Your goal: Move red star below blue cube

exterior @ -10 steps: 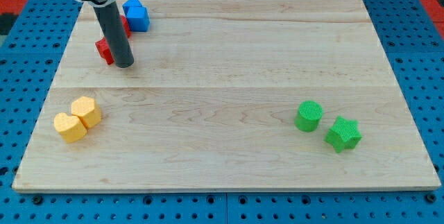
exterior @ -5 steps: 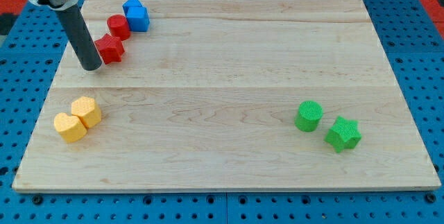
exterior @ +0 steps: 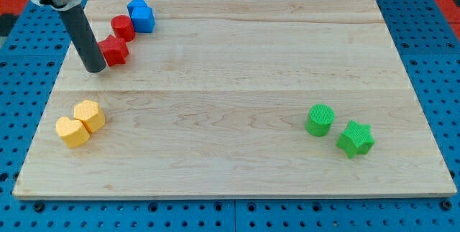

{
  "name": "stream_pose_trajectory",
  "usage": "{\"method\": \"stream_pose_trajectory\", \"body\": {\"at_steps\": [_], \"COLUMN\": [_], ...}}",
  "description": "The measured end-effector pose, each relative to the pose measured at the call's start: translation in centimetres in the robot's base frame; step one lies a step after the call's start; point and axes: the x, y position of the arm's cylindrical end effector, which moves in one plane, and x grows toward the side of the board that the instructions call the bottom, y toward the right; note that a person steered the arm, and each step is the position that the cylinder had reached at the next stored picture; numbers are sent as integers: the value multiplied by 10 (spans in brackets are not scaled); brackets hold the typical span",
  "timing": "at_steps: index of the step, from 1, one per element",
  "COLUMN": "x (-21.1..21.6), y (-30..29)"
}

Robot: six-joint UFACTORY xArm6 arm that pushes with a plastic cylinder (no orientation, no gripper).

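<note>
red star [exterior: 114,50] sits near the board's top-left corner, down and to the view's left of the blue cube [exterior: 143,19]. a red cylinder [exterior: 122,27] is wedged between them – touching the star at its upper right and right up against the cube's lower left. a second blue block [exterior: 136,4], shape unclear, is tucked just behind the cube toward the view's top.

my tip [exterior: 95,69] is on the wooden board [exterior: 237,88], just beside the star on its left-lower side, looks like touching or nearly so. no jaws on this rig – just a plain rod, so nothing to spread or pinch.

further out: two yellow blocks [exterior: 80,123] touching each other at lower left, shapes hard to call. at lower right a green cylinder [exterior: 319,120] with a green star [exterior: 356,138] just beside it, toward the view's bottom right. both pairs are well apart from the star.
</note>
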Motion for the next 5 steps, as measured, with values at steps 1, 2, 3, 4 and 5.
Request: {"method": "stream_pose_trajectory", "body": {"at_steps": [1, 2, 3, 4, 5], "x": [-11, -40, -47, -30, -26], "y": [20, 39, 45, 45, 20]}}
